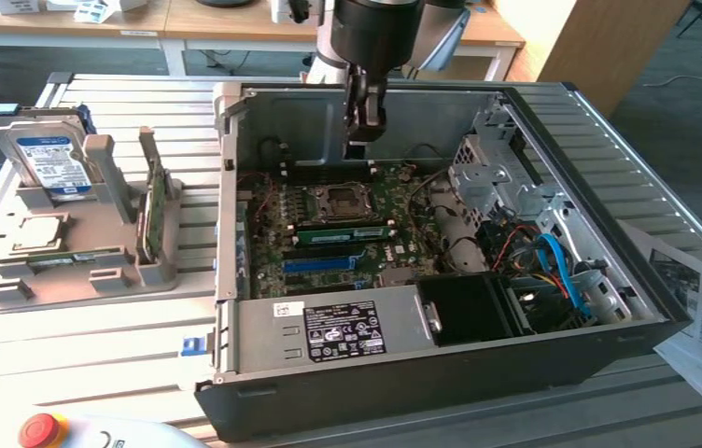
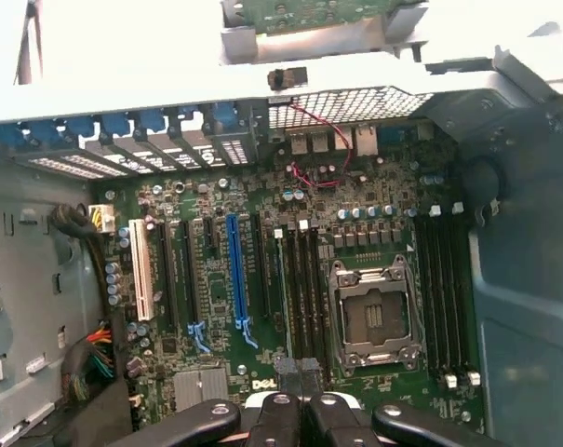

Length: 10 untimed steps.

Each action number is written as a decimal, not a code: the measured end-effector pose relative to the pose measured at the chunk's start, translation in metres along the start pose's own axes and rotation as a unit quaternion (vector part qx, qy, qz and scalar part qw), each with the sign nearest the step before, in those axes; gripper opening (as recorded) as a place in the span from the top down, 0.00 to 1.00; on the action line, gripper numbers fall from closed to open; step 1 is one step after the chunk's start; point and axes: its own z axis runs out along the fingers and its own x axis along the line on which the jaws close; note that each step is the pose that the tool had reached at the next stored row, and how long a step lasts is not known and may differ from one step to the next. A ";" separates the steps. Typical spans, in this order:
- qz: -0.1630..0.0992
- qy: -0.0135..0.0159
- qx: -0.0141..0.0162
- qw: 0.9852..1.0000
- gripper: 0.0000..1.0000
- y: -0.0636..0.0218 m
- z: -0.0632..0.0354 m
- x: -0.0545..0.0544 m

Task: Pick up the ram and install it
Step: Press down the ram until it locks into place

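A long thin green ram stick point(image 1: 343, 233) with dark chips sits in a motherboard slot between the CPU socket point(image 1: 329, 201) and the blue slots point(image 1: 324, 265). My gripper point(image 1: 360, 147) hangs inside the open computer case point(image 1: 451, 373), above the motherboard and well clear of that stick. In the wrist view my gripper point(image 2: 300, 402) is shut and I see nothing between its fingers point(image 2: 277, 421). Below it are the black memory slots point(image 2: 304, 289) beside the CPU socket point(image 2: 372, 317).
A grey holder point(image 1: 77, 280) at the exterior view's left carries a hard drive point(image 1: 49, 161), an upright broad green card point(image 1: 149, 213), a chip point(image 1: 33, 233) and a thin green stick point(image 1: 75, 257) lying flat. Case walls, cables point(image 1: 551, 257) and the power supply point(image 1: 339, 331) surround the motherboard.
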 end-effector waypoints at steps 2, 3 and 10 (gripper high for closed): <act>0.028 0.000 0.000 1.000 0.89 0.0000 0.0000 0.000; 0.035 0.000 0.000 0.999 0.89 0.0000 0.0000 0.000; 0.088 -0.001 0.001 0.996 0.89 0.0000 0.0000 0.000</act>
